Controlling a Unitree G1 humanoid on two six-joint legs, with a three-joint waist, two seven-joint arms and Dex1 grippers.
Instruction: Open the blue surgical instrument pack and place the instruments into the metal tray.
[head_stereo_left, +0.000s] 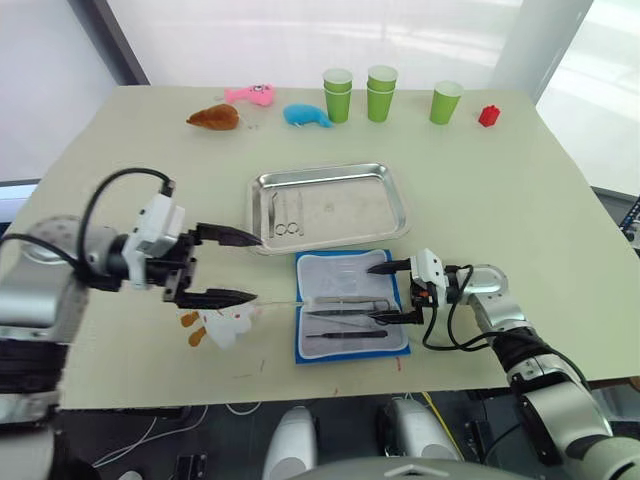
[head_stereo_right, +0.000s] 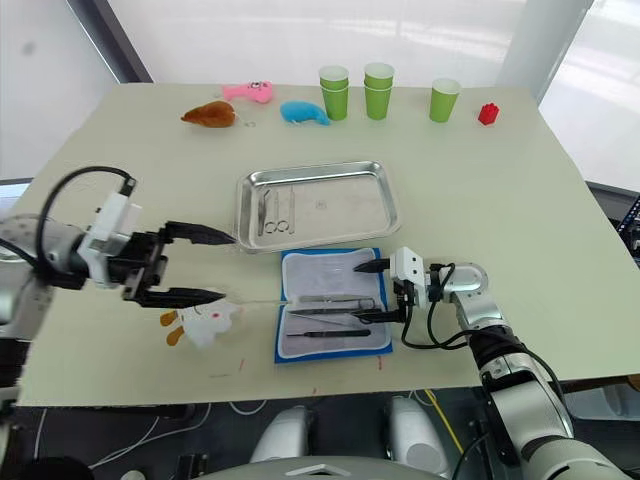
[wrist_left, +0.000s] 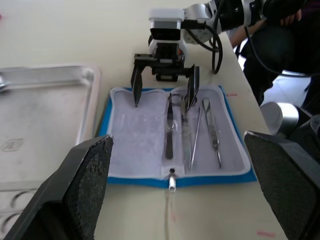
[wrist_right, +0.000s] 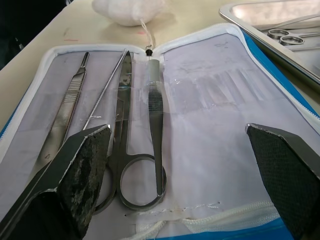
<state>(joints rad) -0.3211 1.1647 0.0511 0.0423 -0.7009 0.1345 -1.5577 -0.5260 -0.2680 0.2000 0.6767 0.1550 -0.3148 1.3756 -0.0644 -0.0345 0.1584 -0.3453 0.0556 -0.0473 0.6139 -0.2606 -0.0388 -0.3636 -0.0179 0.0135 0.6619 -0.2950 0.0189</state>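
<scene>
The blue surgical instrument pack (head_stereo_left: 345, 272) lies open near the table's front edge, white lining up. Several instruments (head_stereo_left: 345, 312) lie in its near half, among them ring-handled scissors (wrist_right: 127, 150), tweezers (wrist_right: 156, 125) and a flat handle (wrist_right: 67, 110). Behind it stands the metal tray (head_stereo_left: 330, 170), with scissors (head_stereo_left: 288, 215) in its left part. My right gripper (head_stereo_left: 372, 295) is open at the pack's right edge, its fingers reaching over the lining and the instruments. Left of the pack, my left gripper (head_stereo_left: 258, 268) hangs open and empty.
A white plush chicken (head_stereo_left: 225, 325) lies under the left gripper. A thin cord runs from the pack's zipper pull (wrist_left: 171, 185) toward it. Along the far edge are a brown toy (head_stereo_left: 214, 118), a pink toy (head_stereo_left: 250, 94), a blue plush (head_stereo_left: 305, 116), green cups (head_stereo_left: 381, 92) and a red block (head_stereo_left: 488, 115).
</scene>
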